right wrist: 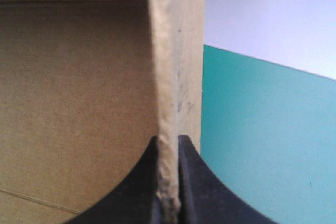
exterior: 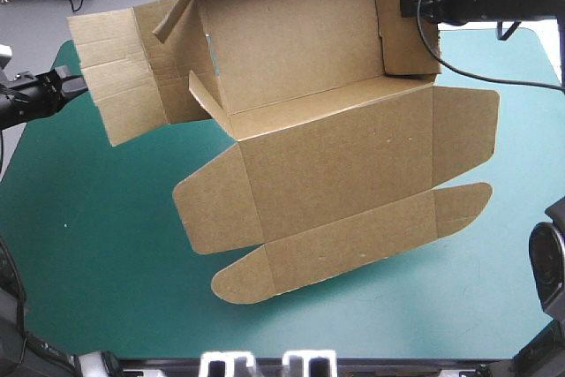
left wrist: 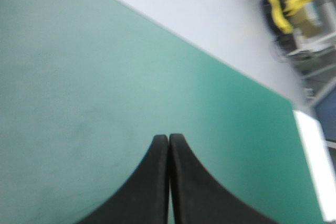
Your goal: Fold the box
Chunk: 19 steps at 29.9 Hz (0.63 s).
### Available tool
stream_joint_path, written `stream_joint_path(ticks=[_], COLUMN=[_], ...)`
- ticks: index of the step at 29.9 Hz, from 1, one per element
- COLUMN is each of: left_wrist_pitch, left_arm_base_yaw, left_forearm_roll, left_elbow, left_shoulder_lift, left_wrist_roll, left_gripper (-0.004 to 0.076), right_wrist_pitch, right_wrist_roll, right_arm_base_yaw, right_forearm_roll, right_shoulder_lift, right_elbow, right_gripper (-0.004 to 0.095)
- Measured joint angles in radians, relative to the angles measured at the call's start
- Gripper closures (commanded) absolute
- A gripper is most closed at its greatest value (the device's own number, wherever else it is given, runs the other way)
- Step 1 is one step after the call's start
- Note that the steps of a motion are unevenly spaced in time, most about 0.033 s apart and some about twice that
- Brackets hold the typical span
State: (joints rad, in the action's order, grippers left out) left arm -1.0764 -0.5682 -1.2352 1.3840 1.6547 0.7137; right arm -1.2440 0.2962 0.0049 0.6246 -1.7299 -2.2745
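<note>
The brown box (exterior: 327, 156) is half formed and held at a slant over the middle and far part of the table, its open inside turned up toward the high camera. The right gripper (exterior: 408, 4) reaches in from the far right and is clamped on the box's right end wall (exterior: 402, 37), which stands raised beside the back wall (exterior: 291, 37). In the right wrist view that gripper (right wrist: 169, 140) has its 2 black fingers (right wrist: 191, 182) all but together. The cut edge of the wall is pinched between them, with the box's inner face (right wrist: 73, 77) on one side and the teal-green cover (right wrist: 262, 140) on the other. At the box's opposite end a creased panel (exterior: 119, 77) sticks out unfolded toward the table's far left corner. The lid panel (exterior: 344, 161) slopes down toward the near side. It carries a left side flap (exterior: 212, 205), a right side flap (exterior: 465, 130) and a front strip (exterior: 349, 249) with a rounded ear at each of its 2 ends (whether any of this touches the cover I cannot tell). The left gripper (exterior: 75, 86) sits at the table's left edge, close to the creased panel's outer edge; contact cannot be made out. In its own wrist view the left gripper (left wrist: 168, 137) has its fingers (left wrist: 155, 182) pressed together with nothing between them, over bare cover (left wrist: 79, 77).
</note>
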Motion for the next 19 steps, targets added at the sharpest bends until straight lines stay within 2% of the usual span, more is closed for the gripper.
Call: stream_joint_path(ticks=[3, 6, 14, 19], left_wrist_pitch=[-0.096, -0.106, -0.112, -0.129], left_arm_base_yaw=[0.002, 0.015, 0.162, 0.247], left_forearm_roll=[-0.229, -0.345, -0.352, -0.263], left_elbow=[0.000, 0.002, 0.061, 0.118], left_shoulder_lift=[0.046, 0.067, 0.025, -0.052], left_wrist_roll=[0.086, 0.104, 0.107, 0.080], left_gripper=[0.0734, 0.0734, 0.0734, 0.0734], right_wrist_pitch=[0.000, -0.001, -0.001, -0.001], right_wrist_roll=[-0.002, -0.006, -0.008, -0.011], right_arm_base_yaw=[-0.001, -0.001, -0.002, -0.002], right_forearm_roll=[0.019, 0.024, 0.019, 0.012], right_shoulder_lift=[0.025, 0.043, 0.046, 0.046], right_elbow=[-0.036, -0.049, -0.050, -0.050], right_gripper=[0.0932, 0.0932, 0.0932, 0.0932])
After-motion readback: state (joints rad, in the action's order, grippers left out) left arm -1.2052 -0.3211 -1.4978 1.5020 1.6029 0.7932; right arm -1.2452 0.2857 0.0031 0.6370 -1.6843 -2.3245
